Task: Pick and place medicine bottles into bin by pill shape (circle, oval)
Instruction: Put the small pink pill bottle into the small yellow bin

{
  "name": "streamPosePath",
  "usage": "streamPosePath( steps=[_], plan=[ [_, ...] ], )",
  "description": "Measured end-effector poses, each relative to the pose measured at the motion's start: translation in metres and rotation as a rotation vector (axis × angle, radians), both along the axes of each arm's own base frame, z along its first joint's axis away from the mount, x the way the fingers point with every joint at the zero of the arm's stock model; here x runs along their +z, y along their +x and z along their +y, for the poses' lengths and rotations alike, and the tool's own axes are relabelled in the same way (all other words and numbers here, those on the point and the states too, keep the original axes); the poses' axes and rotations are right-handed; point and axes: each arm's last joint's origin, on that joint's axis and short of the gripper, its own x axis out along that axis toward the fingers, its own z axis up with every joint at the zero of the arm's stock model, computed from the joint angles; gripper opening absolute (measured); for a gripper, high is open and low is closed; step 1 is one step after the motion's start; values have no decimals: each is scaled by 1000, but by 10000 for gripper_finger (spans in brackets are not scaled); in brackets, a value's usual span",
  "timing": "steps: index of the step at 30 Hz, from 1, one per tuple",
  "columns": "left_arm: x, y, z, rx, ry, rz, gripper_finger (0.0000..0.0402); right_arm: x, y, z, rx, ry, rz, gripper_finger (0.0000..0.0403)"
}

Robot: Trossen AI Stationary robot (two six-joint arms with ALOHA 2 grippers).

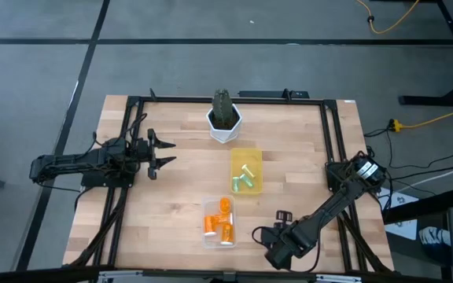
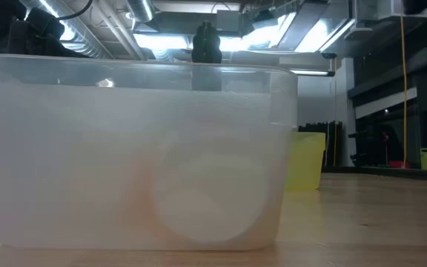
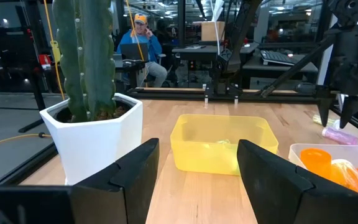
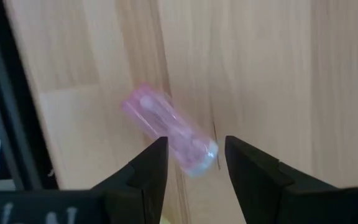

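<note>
A pale pink bottle (image 4: 166,127) lies on its side on the wood table, and it also shows in the left wrist view (image 3: 339,135). My right gripper (image 4: 196,148) is open just above it, pointing down, with a finger on either side of its capped end and touching nothing; in the high view it is near the front edge (image 1: 267,233). Orange bottles (image 1: 220,220) lie in a clear bin (image 1: 208,236). Green bottles (image 1: 246,179) lie in a yellow bin (image 1: 246,153). My left gripper (image 1: 163,153) is open and empty at the table's left, also seen in its wrist view (image 3: 197,155).
A white pot with a green cactus (image 1: 224,118) stands at the far middle, close ahead of my left gripper (image 3: 95,124). The clear bin (image 2: 139,148) fills the low view, with the yellow bin (image 2: 306,159) behind it. A person (image 3: 138,40) sits beyond the table.
</note>
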Motion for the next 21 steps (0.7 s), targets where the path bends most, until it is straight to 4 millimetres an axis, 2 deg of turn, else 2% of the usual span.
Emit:
streamPosePath(
  steps=[11,21],
  plan=[
    [0,0,0,0,0,0,212,4,7,4,26,46,-56,162],
    [0,0,0,0,0,0,212,3,9,7,268,25,-77,162]
  ],
)
